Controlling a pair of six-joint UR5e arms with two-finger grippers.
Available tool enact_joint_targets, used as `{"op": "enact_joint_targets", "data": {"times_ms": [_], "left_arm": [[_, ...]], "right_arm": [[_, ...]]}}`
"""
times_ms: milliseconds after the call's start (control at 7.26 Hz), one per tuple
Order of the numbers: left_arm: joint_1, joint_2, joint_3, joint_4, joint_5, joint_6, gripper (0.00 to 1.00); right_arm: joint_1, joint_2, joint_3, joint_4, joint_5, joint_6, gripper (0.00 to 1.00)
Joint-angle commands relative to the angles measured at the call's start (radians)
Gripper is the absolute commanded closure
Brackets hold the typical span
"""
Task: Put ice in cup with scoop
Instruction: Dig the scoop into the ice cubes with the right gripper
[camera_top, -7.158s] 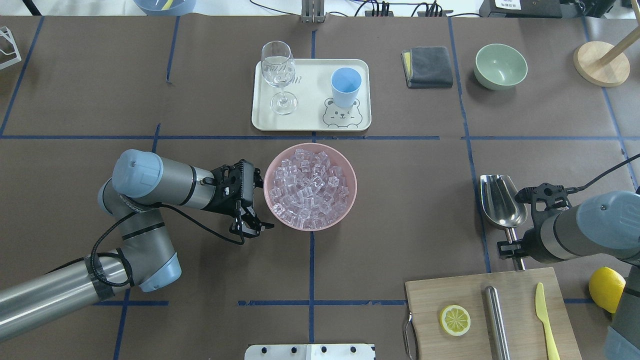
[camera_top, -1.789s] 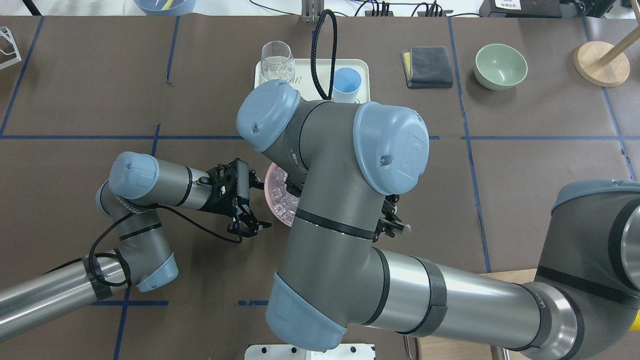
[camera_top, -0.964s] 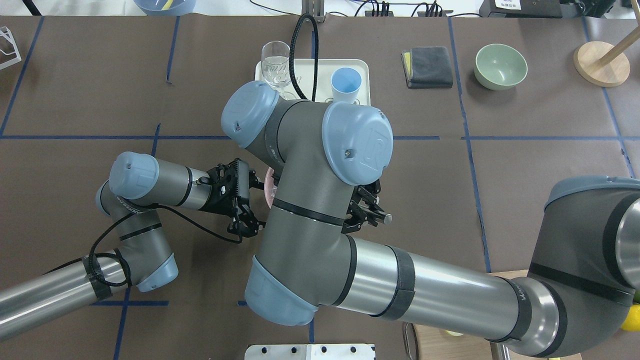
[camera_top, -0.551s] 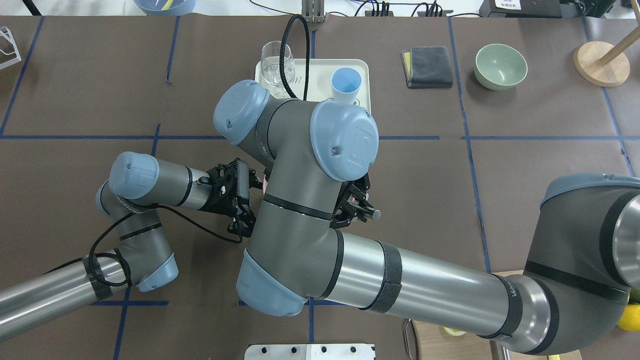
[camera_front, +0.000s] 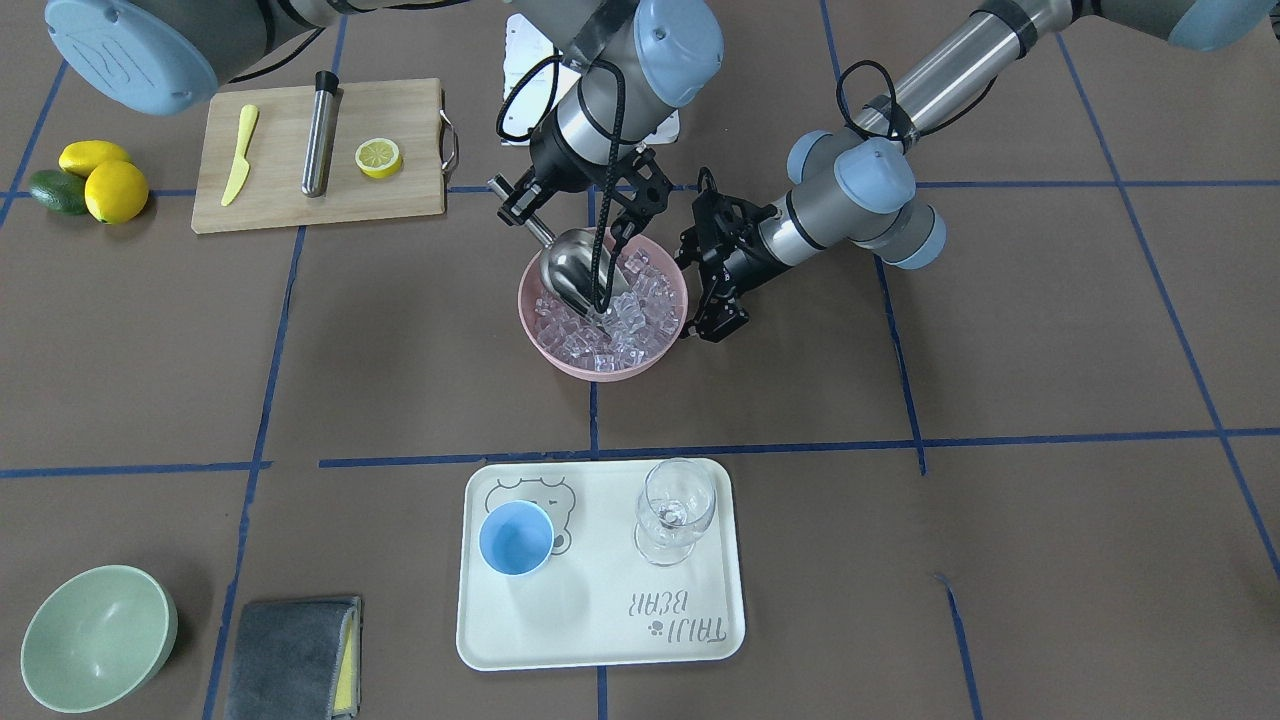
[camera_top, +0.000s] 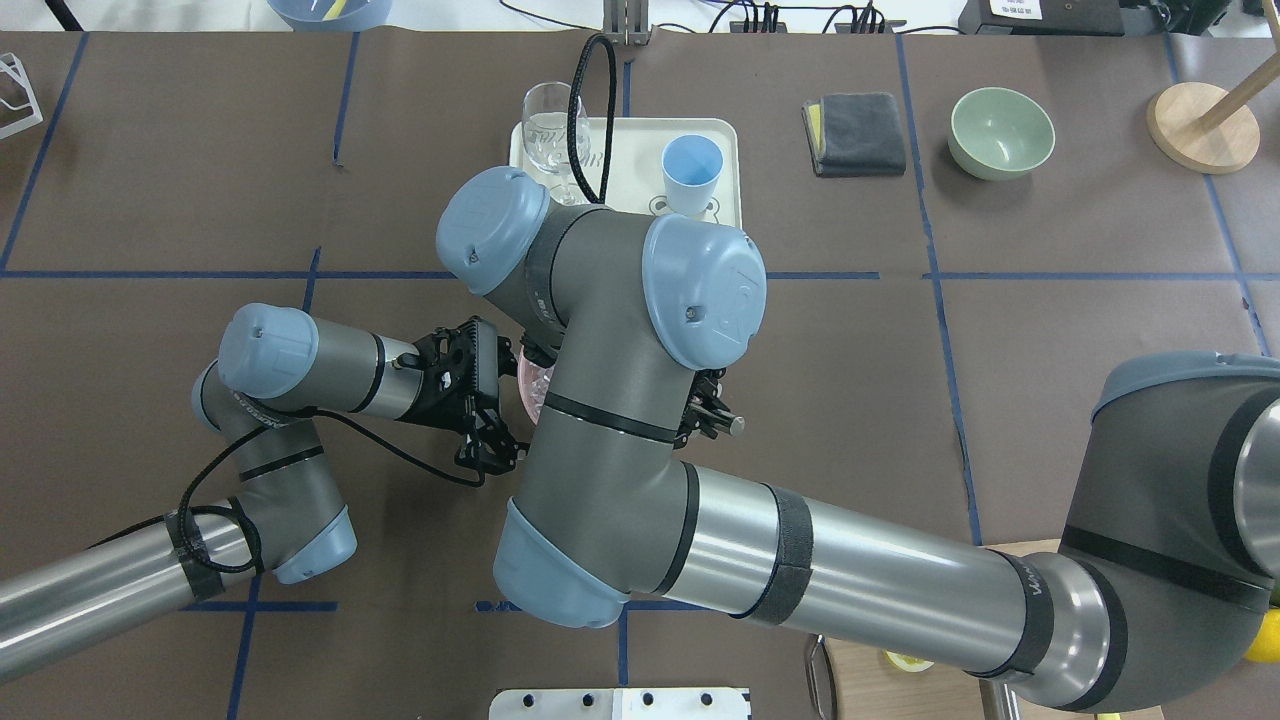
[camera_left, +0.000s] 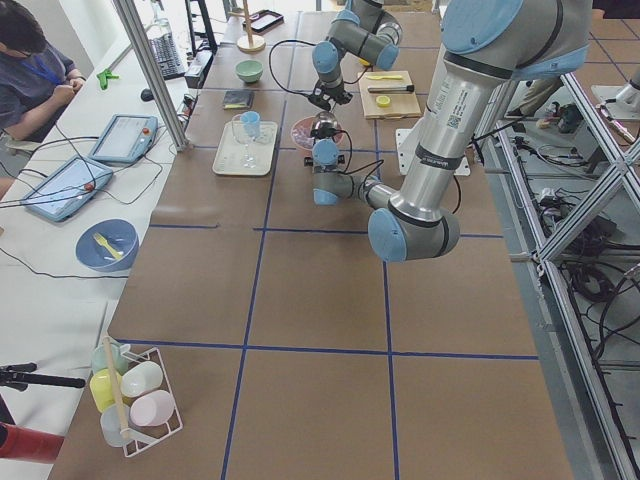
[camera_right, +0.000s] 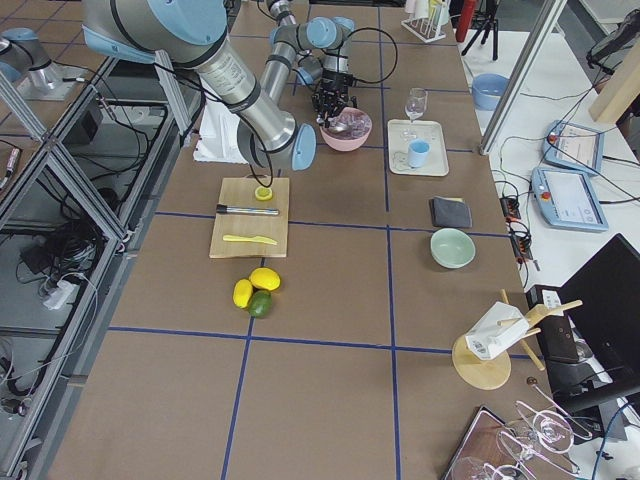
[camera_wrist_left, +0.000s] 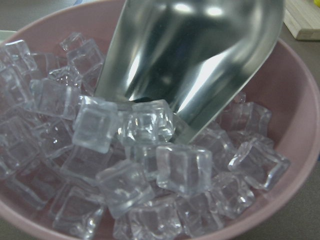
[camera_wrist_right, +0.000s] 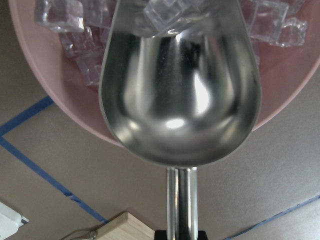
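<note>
The cup (camera_front: 516, 538) is set on a tray (camera_front: 600, 620), well apart from the pink bowl (camera_front: 560, 358). The handle of the scoop (camera_front: 575, 265) is pinched by the right gripper (camera_front: 525, 208), and its mouth is dug into the ice (camera_front: 620, 330). The left gripper (camera_front: 716, 324) is held just beside the bowl's rim; its fingers are spread.

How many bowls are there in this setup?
3. A pink bowl of ice stands central on the brown table; a pale-green bowl stands near its long edge, beside a grey cloth; a blue bowl rests on the white side desk. Others may be hidden.
</note>
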Motion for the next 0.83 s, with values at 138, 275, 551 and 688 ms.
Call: {"op": "enact_joint_targets", "data": {"times_ms": [138, 275, 551, 688], "left_arm": [[0.000, 0.000, 0.000, 0.000, 0.001, 0.000, 0.00], [0.000, 0.000, 0.000, 0.000, 0.001, 0.000, 0.00], [0.000, -0.001, 0.000, 0.000, 0.001, 0.000, 0.00], [0.000, -0.001, 0.000, 0.000, 0.005, 0.000, 0.00]], "right_arm": [[-0.001, -0.054, 0.010, 0.109, 0.002, 0.037, 1.00], [-0.001, -0.060, 0.009, 0.124, 0.002, 0.040, 1.00], [-0.001, -0.105, 0.070, 0.154, 0.002, 0.044, 1.00], [-0.001, -0.157, 0.155, 0.155, 0.002, 0.043, 1.00]]}}
